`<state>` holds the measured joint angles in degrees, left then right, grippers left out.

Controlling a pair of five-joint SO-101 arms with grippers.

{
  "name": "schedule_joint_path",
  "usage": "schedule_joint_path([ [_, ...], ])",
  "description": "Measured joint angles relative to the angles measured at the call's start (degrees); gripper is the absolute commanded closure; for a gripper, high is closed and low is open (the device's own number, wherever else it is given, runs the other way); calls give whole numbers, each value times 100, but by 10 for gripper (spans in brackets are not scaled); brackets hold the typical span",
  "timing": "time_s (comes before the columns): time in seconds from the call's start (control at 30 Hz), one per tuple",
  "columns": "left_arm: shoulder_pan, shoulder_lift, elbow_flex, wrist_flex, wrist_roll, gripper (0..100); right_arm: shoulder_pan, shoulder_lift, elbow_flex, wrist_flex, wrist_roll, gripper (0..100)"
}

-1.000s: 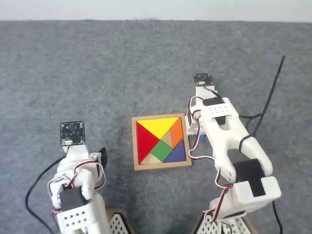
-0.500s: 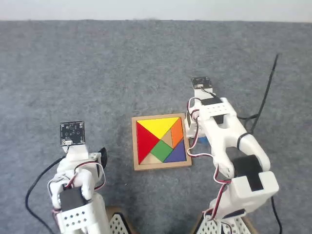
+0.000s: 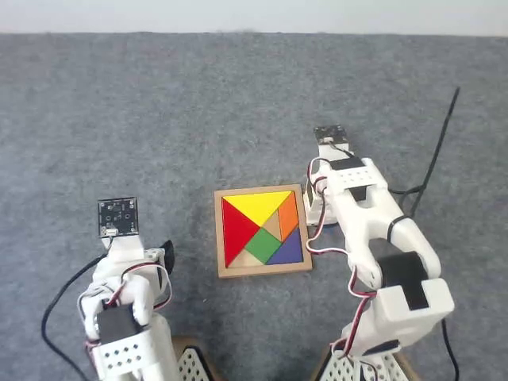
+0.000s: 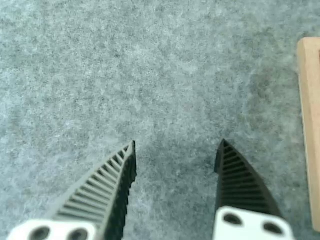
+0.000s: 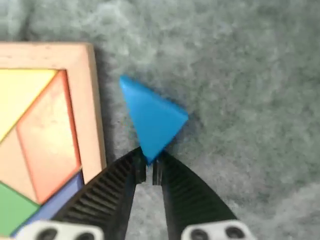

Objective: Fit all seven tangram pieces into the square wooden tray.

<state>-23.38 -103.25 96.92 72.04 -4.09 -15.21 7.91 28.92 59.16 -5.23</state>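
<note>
Beside the tray (image 5: 92,100), on the wall facing your right arm, the blue triangle (image 5: 152,120) lies flat on the carpet (image 4: 150,60), near the wood but not touching it. That is the one piece you can see outside.

Inside the tray, from above, you have the yellow (image 3: 258,205), red (image 3: 236,230), green (image 3: 260,242), orange (image 3: 287,216) and purple (image 3: 287,250) pieces seated flush. Two pale patches, one at the middle (image 3: 274,228) and one by the near wall (image 3: 252,258), could be wood-coloured pieces or bare floor; you cannot tell which from here. So by my reading the job is most of the way done, with at least the blue triangle left to place, likely in one of those pale spots.

Your right gripper (image 5: 149,162) has its jaws drawn almost together on one corner of the triangle. Only that tip sits between them; the rest of the piece points away from the jaws. It is a thin hold, so expect the piece to swing or slip when lifted.

Your left gripper (image 4: 177,145) hangs over bare carpet with its jaws spread wide and nothing between them, off to the tray's other side.
</note>
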Motion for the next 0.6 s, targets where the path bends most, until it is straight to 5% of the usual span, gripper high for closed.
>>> schedule_joint_path([
  [0.2, 0, 0, 0, 0, 0, 755, -26, -651, -53, 536, 220, 949],
  [0.43, 0, 0, 0, 0, 0, 755, -35, -1002, 9, 580, 264, 705],
  [0.6, 0, 0, 0, 0, 0, 755, -26, -1002, 9, 53, 316, 713],
])
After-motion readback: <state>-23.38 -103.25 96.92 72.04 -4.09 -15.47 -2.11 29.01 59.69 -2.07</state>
